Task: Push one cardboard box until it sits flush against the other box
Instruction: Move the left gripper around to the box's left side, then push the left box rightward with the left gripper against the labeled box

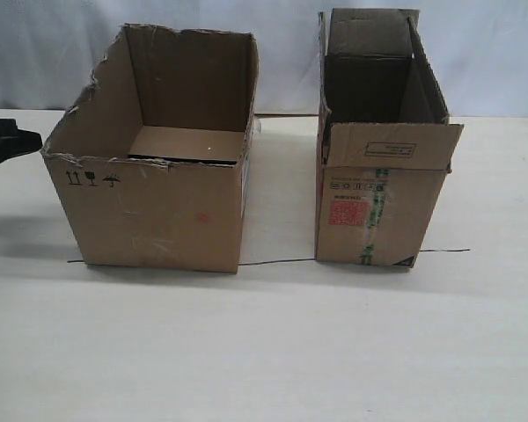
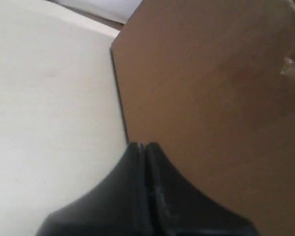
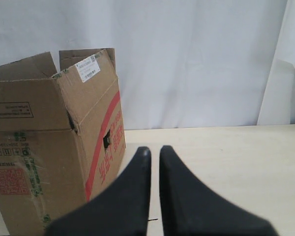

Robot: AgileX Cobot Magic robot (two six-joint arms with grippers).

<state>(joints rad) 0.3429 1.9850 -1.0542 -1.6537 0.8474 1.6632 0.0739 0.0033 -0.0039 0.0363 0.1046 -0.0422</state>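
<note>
Brown corrugated cardboard makes up both boxes, which are set side by side on a pale worktop (image 1: 264,352), well apart, with a bare strip between them. The cardboard box (image 1: 150,189), wide, open-topped and ragged along its rim, is seen on the left of the exterior view, with small black handling symbols printed on its front face. The other box (image 1: 378,189), narrower and taller, with upright flaps and a red label, stands to the right. A thin dark line (image 1: 277,262) is drawn on the worktop along both front edges.

The left gripper (image 2: 145,146) is shown with its fingers pressed together and holding nothing. Its tip is at the outer side wall of the cardboard box, near a vertical corner; whether contact is made cannot be told. The right gripper (image 3: 154,150) is held with a narrow gap between its fingers, empty, near the other box but apart from it.

The cardboard box looks empty, so it is judged light and easily slid. No grasp is needed. A push is best applied low and near the middle of the outer wall, since the torn rim would likely buckle and a push near the corner could swing the box round.
</note>
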